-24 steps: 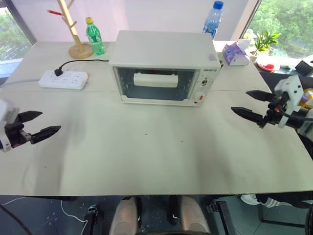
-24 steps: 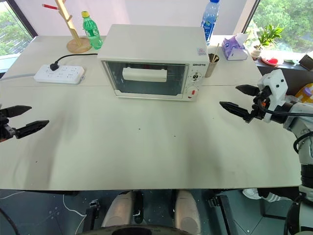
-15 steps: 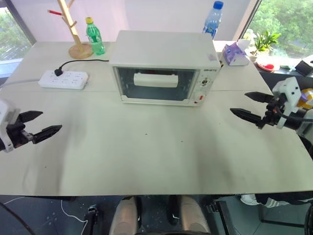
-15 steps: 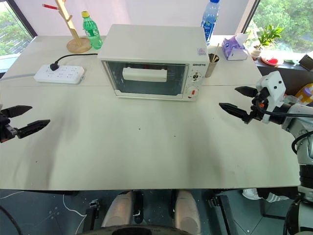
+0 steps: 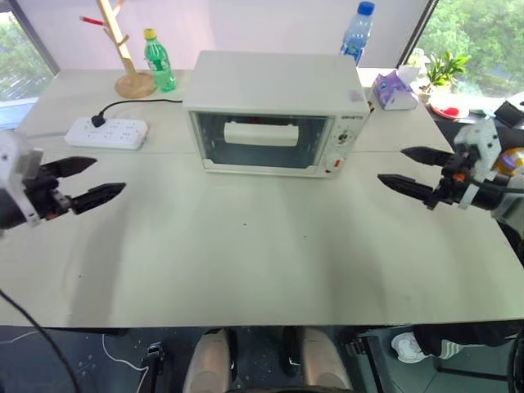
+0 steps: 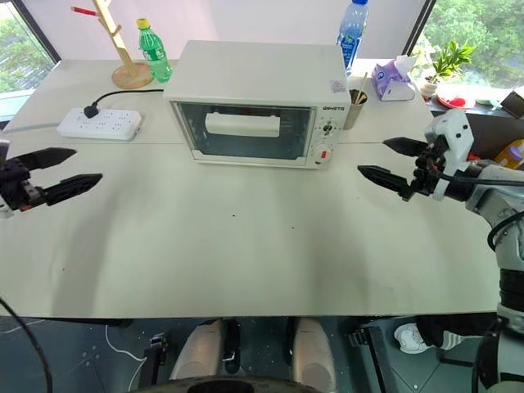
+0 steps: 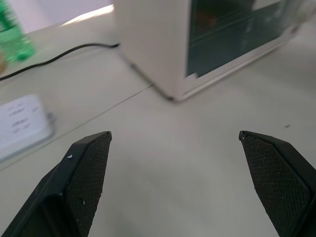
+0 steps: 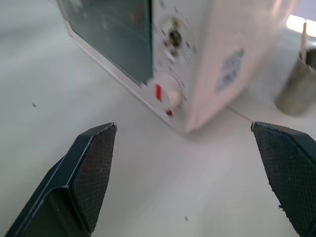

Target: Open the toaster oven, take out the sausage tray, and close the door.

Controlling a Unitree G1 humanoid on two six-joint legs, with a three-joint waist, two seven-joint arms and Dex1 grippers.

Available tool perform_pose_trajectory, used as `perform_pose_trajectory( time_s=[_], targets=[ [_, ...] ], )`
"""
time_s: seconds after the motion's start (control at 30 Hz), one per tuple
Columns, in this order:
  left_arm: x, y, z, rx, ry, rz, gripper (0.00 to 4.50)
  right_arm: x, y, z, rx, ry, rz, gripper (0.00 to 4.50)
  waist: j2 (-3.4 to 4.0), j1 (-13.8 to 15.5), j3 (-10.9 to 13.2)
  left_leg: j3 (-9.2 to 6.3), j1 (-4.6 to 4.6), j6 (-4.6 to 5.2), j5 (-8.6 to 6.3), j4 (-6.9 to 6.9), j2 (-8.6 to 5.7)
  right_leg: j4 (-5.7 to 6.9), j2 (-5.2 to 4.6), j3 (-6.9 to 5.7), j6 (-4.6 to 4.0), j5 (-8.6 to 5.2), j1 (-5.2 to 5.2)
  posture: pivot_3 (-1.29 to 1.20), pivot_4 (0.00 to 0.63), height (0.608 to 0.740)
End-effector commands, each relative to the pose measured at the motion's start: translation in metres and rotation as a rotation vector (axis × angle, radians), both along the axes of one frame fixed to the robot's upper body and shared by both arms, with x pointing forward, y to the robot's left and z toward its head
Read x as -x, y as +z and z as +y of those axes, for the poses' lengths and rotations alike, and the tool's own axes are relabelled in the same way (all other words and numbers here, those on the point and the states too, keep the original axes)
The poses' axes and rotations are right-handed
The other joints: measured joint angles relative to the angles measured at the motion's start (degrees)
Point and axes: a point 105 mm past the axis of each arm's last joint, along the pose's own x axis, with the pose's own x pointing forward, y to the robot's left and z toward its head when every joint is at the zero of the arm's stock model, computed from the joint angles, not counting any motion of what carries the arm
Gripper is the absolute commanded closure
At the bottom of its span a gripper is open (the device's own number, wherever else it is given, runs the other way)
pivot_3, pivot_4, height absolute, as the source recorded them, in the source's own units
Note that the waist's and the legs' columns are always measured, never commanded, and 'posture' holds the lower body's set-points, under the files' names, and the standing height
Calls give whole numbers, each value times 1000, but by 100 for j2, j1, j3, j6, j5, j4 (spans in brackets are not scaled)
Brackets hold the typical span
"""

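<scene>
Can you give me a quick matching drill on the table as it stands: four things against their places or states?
Things:
1. oven door
2. power strip
3. green bottle
4. left gripper

States:
A. open, holding nothing
B. beside the wooden stand, back left
C. shut
D. left of the toaster oven, with a plug in it

Pairs: 1-C, 2-D, 3-B, 4-A

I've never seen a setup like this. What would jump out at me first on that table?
Probably the white boxy toaster oven standing at the middle of the pale table, its glass door with the long white bar handle shut. Then the two black two-fingered grippers, the left gripper and the right gripper, hanging open above the table on either side of the oven and touching nothing.
</scene>
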Motion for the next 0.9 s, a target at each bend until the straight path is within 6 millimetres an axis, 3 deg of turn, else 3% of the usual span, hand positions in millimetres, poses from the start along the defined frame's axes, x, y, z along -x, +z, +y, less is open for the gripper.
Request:
perform_pose_trajectory(
  time_s=[0.03,0.27,0.47,0.63,0.9],
  targets=[
    [0,21,-31,2,-163,-27,100,7,17,37,-29,135,-38,0,0,1,0,-1,0,0,0,0,0,0,2,0,0,0,0,0,150,722],
    [-13,32,-68,-21,-348,-26,100,-1,14,82,-77,249,-24,0,-1,0,-1,-2,-1,0,1,2,-2,1,10,1,1,1,1,0,150,722],
    [-24,34,-80,-38,-389,-37,100,-15,1,119,-72,315,-11,0,-2,-7,0,-4,-3,1,1,4,0,2,16,2,1,1,1,0,150,722],
    [-26,34,-82,-38,-396,-41,100,-39,0,132,-75,297,-25,0,-2,-26,0,-5,-3,1,2,5,1,4,19,3,0,1,0,0,150,722],
    [-24,37,-81,-34,-393,-51,100,-45,6,148,-70,357,-54,0,-2,-14,0,-8,-5,0,2,5,0,6,19,3,1,1,1,0,150,722]
  ],
)
